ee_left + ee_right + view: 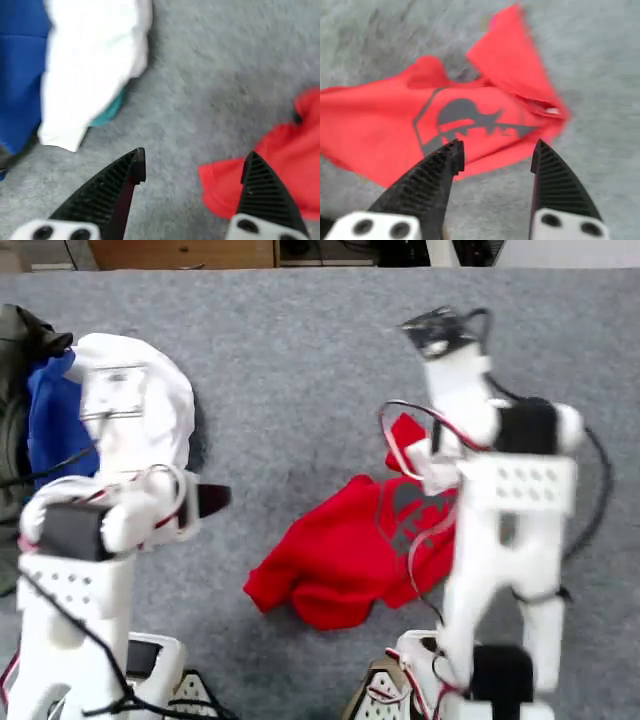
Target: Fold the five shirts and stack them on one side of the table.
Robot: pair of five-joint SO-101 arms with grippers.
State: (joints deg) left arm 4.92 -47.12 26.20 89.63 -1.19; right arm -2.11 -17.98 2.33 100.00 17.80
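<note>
A crumpled red shirt (350, 545) with a dark grey print lies on the grey table between the two arms. My right gripper (496, 152) hangs part open well above its printed chest (465, 117), nothing between its fingers. My left gripper (192, 162) is open over bare table, with the red shirt (270, 155) to one side and a white shirt (92, 70) farther off. At the table's left side, the white shirt (150, 390) lies on top of a blue shirt (50, 420) and a dark green one (20, 350). A teal edge (107, 112) shows under the white shirt.
The grey carpeted table (300, 360) has free room across its middle and far side. A wooden cabinet (185, 252) stands beyond the far edge. Both arm bases and their cables sit along the near edge.
</note>
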